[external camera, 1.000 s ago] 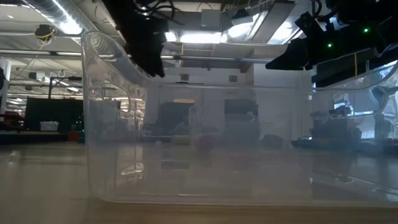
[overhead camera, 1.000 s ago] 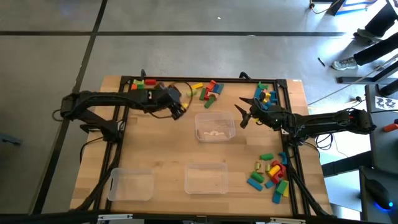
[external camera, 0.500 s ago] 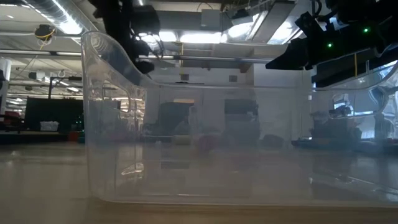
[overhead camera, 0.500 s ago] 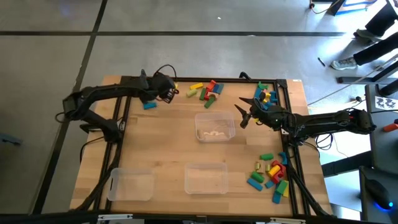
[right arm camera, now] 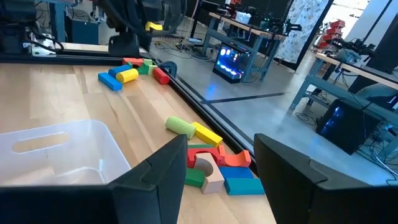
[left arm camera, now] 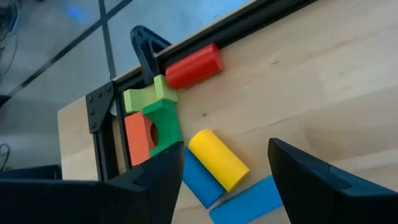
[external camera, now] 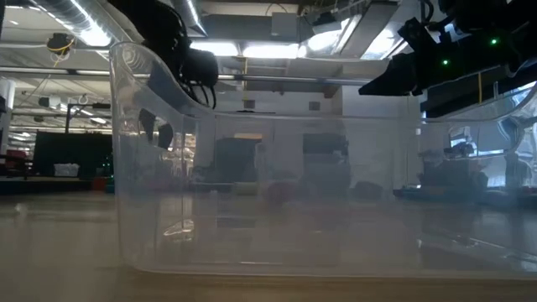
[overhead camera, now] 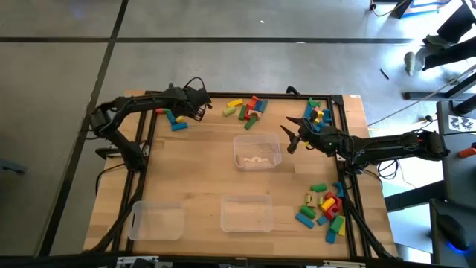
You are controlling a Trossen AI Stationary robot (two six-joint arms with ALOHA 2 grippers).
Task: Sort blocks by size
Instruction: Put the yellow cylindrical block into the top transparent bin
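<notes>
The left tool (left arm camera: 225, 180) hovers open and empty over the table (overhead camera: 201, 171). Just below and ahead of it lie blocks: a yellow cylinder (left arm camera: 217, 158), blue bars (left arm camera: 245, 202), then green (left arm camera: 163, 121), orange (left arm camera: 138, 137) and red (left arm camera: 194, 66) pieces against the far rail. The right tool (overhead camera: 285, 137) waits open, empty, beside a clear tray (overhead camera: 257, 152).

No readable text, label or number anywhere (screens too blurred).

Clear plastic tray (external camera: 268, 201) close up on wooden table (external camera: 59, 252), dark arms overhead
</notes>
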